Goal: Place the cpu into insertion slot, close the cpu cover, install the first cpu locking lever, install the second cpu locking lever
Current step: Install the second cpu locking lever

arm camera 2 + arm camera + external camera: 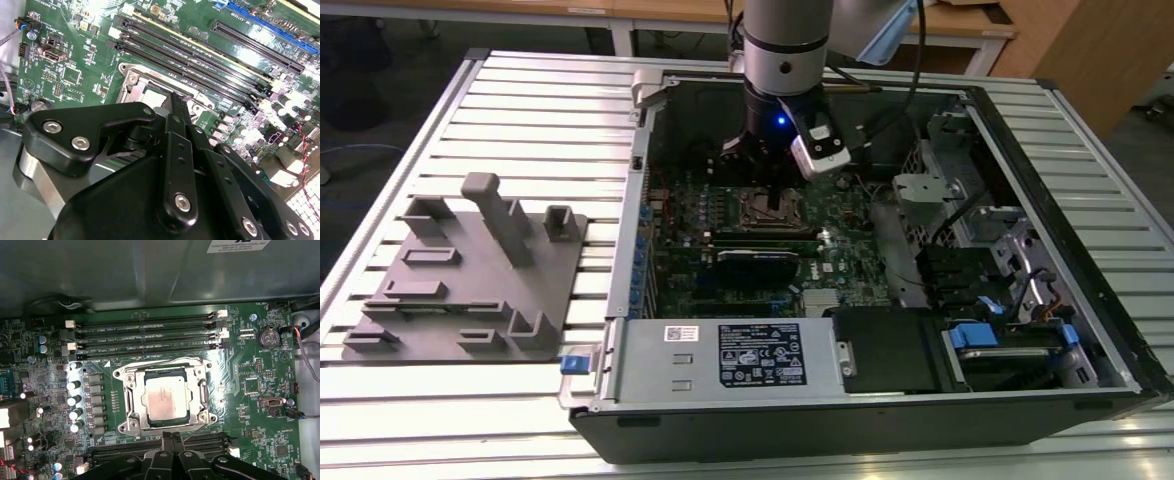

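The cpu (165, 399) lies flat in the insertion slot (200, 417), its pale silver top showing through the window of the cpu cover (131, 390), which is down over it. A thin wire lever (160, 361) runs along one side of the frame. Another wire lever (196, 431) slants from a socket corner up to my fingertips. My gripper (171, 439) is shut at the socket's edge, just beside the frame. In the exterior view the gripper (765, 175) hangs low over the insertion slot (774, 208) inside the open computer case. In the second wrist view the black fingers (176, 107) hide most of the socket (137, 80).
Long black memory slots (145, 335) run beside the socket, with a row of silver capacitors (74, 400) on another side. The case walls (640, 150) and a drive cage (961, 240) hem in the board. A grey fixture tray (467, 270) sits on the slatted table at the exterior view's left.
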`<state>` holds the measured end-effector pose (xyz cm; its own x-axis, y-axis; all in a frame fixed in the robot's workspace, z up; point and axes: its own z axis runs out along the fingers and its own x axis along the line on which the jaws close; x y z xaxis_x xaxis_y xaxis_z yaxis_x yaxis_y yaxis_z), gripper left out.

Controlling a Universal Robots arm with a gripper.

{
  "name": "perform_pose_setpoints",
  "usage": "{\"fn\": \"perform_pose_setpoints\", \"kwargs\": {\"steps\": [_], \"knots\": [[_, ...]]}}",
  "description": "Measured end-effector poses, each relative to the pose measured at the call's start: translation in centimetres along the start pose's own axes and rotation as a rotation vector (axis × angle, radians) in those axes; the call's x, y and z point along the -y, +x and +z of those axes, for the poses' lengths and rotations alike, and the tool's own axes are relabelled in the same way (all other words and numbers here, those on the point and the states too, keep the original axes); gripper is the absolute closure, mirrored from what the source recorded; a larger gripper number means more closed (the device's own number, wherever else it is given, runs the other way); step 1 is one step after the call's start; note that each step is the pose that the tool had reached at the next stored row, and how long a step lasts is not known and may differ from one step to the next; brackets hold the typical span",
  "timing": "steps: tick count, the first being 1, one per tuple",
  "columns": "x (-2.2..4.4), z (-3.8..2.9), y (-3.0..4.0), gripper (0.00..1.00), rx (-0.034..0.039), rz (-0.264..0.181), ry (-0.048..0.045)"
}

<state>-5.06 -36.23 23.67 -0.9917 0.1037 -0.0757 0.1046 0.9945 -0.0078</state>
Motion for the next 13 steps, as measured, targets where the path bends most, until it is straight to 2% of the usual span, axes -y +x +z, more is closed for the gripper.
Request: {"fn": "perform_pose_setpoints", "kwargs": {"steps": [6, 13], "knots": [[0.11, 0.00, -0.02, 0.90, -0.0002, 0.000, -0.0019], [0.74, 0.02, 0.03, 0.90, -0.0004, 0.001, -0.0047]]}}
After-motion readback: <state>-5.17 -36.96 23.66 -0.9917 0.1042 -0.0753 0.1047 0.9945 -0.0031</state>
